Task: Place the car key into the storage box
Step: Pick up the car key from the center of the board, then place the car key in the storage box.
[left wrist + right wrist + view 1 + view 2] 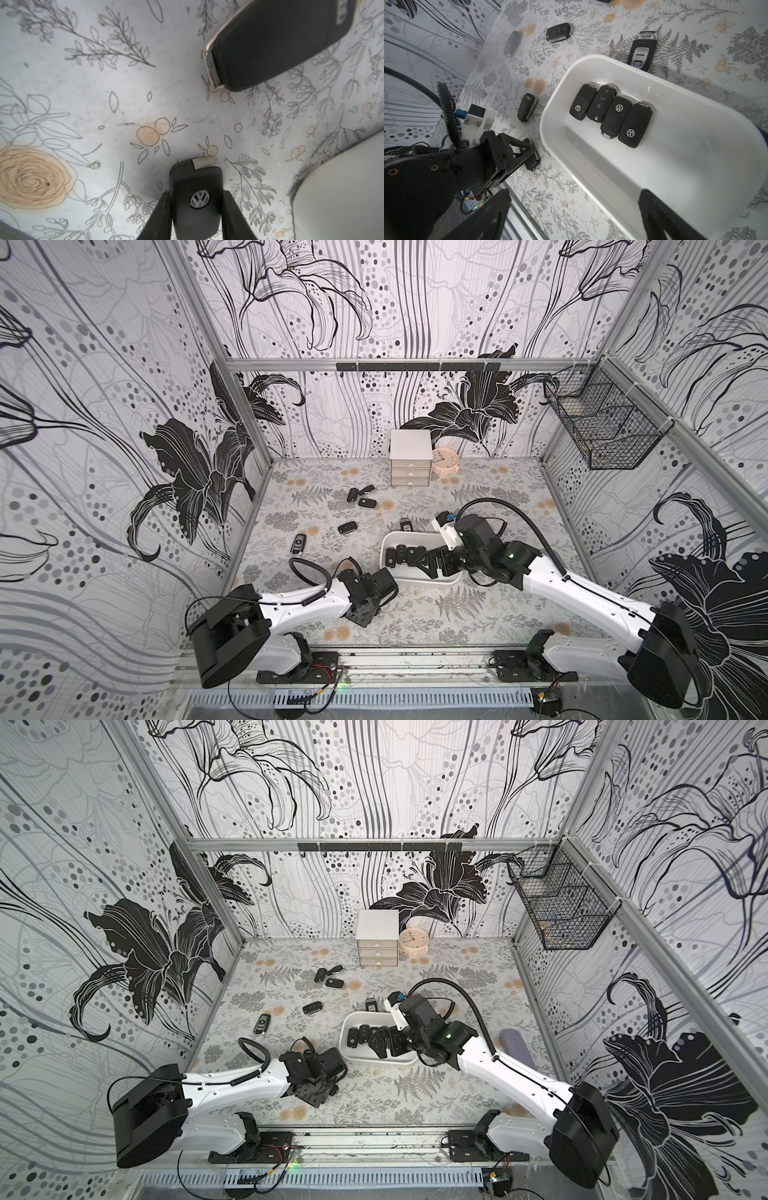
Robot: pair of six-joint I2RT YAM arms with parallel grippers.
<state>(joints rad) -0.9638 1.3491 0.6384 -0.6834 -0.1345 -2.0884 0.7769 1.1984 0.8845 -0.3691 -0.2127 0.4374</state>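
My left gripper (196, 194) is closed on the car key (195, 178), one finger pressed to each long side of the black fob near its logo. As far as I can tell the key is not yet lifted. It lies flat on the bench (124, 83), just beside the left end of the storage box (654, 166), nearer the front edge than the back. My right gripper (575, 192) hangs over the box with its jaws spread wide and nothing between them.

The step in hand, I judge, is the lift and the short carry. I hold only one end of the fob, so the metal-tipped end may droop. I should rise straight up until that end is well above the low wall before moving sideways. Four keys (610, 115) sit side by side in the box, with bare floor next to them. I should aim for that free stretch, come down low and only then let go. My right arm crowds that space and should clear out first. A second fob (276, 41) lies near on the bench, so I should avoid sweeping toward it.
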